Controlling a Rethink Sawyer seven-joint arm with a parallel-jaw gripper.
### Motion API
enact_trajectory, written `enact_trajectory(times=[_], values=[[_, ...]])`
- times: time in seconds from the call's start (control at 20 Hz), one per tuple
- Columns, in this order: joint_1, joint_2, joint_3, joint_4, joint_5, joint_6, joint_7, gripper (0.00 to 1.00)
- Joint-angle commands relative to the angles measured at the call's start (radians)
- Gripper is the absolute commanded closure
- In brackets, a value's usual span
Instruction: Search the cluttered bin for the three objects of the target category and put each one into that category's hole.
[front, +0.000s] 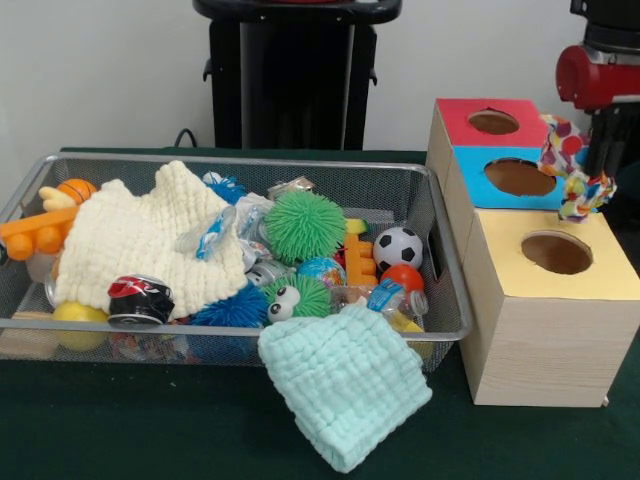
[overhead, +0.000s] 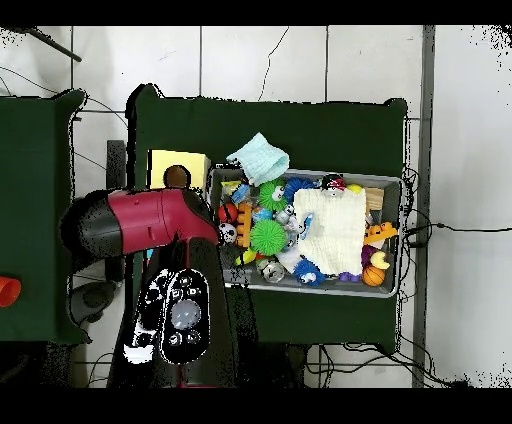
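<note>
The table (front: 120, 430), under dark green cloth, carries a wire mesh bin (front: 445, 250) and, just beside the bin's right end in the front view, a wooden box (front: 545, 350) with three holes in its top: yellow nearest the camera, blue in the middle, red farthest.

The arm (front: 600, 75) comes down over the box, past the blue section on the side away from the bin. The overhead view shows the red arm covering most of the box, leaving only the yellow end bare.

Inside the bin a cream knitted cloth (front: 140, 240) lies over the clutter at the end far from the box. A mint cloth (front: 345, 385) hangs over the bin's near rim onto the table. Smaller things crowd the end near the box: a green spiky ball (front: 303, 224), a small football (front: 398, 246), an orange ball (front: 402, 277).

The gripper (front: 590, 170) is mostly hidden, but a white cloth with multicoloured dots hangs from it, so the fingers appear pinched on its middle; the grip itself is not visible. The cloth dangles roughly upright, its lower end just above and beside the blue hole (front: 520, 177), on the side away from the bin. The release probably needs a small shift toward the bin to centre it.
</note>
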Motion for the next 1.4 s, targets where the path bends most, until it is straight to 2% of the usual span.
enact_trajectory(times=[0.05, 0.8, 1.4], values=[[-0.007, -0.015, 0.007, -0.059, 0.035, 0.183, 0.159, 1.00], [-0.036, 0.027, 0.033, -0.064, 0.035, 0.114, 0.132, 1.00], [-0.091, 0.054, 0.072, 0.004, 0.015, -0.010, 0.085, 1.00]])
